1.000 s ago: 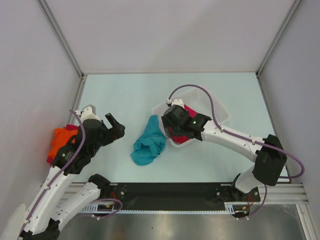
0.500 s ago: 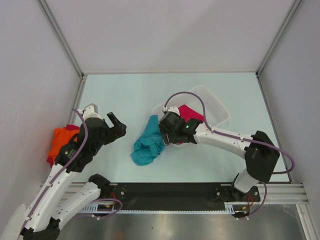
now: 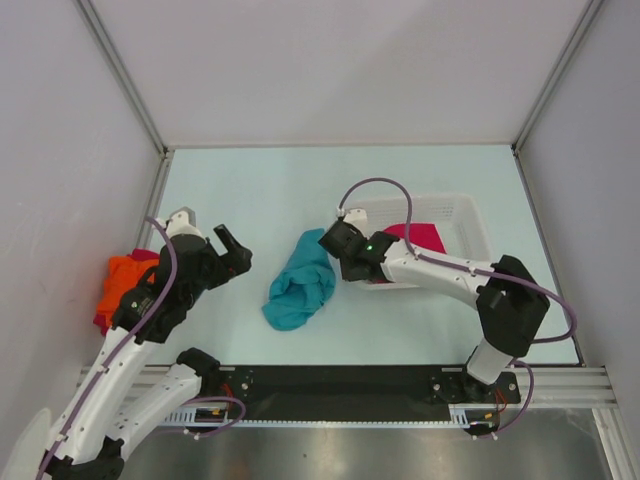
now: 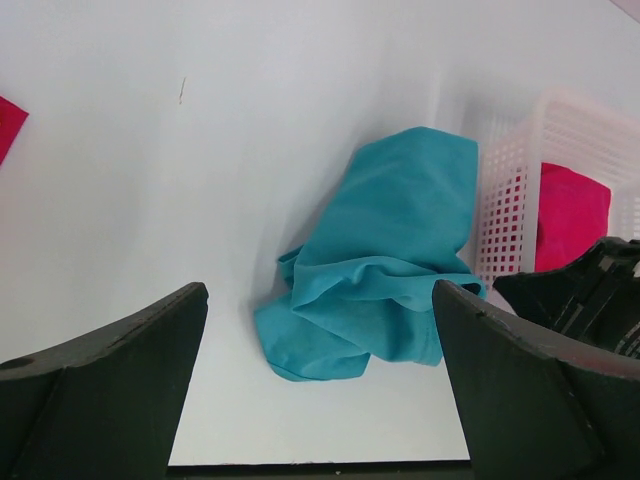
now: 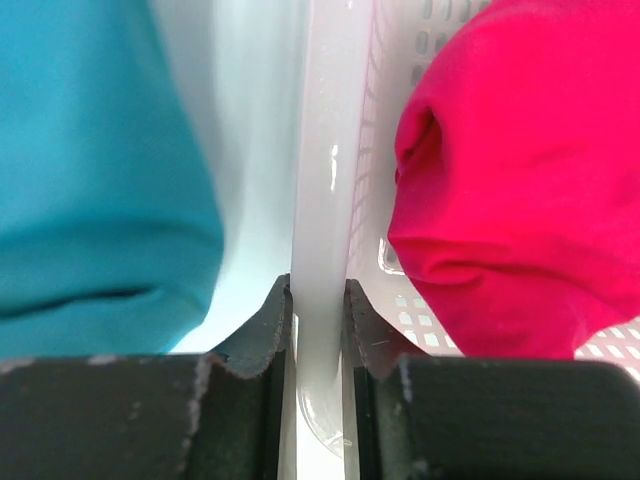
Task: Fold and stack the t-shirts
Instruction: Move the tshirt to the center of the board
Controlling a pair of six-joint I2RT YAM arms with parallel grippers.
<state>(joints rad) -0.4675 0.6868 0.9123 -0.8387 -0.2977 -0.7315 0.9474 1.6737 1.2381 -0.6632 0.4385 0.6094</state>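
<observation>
Teal crumpled cloth t-shirt (image 3: 300,288): lying beside white plastic lattice basket (image 3: 476,226). You are pinching basket rim with right gripper (image 5: 318,300); left gripper (image 3: 236,251) gaping, empty. Next: likely dragging basket clear.

teal t-shirt (image 3: 300,283): crumpled, centre; magenta-pink t-shirt (image 3: 424,238): inside basket (image 3: 458,212)

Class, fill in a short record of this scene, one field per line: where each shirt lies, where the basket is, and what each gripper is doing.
teal t-shirt: crumpled on the table, just left of the basket
pink t-shirt: inside the basket
orange t-shirt: at the table's left edge, lying over a red cloth
basket: white lattice, right of centre
right gripper: shut on the basket's rim
left gripper: open, holding nothing, above the table
</observation>
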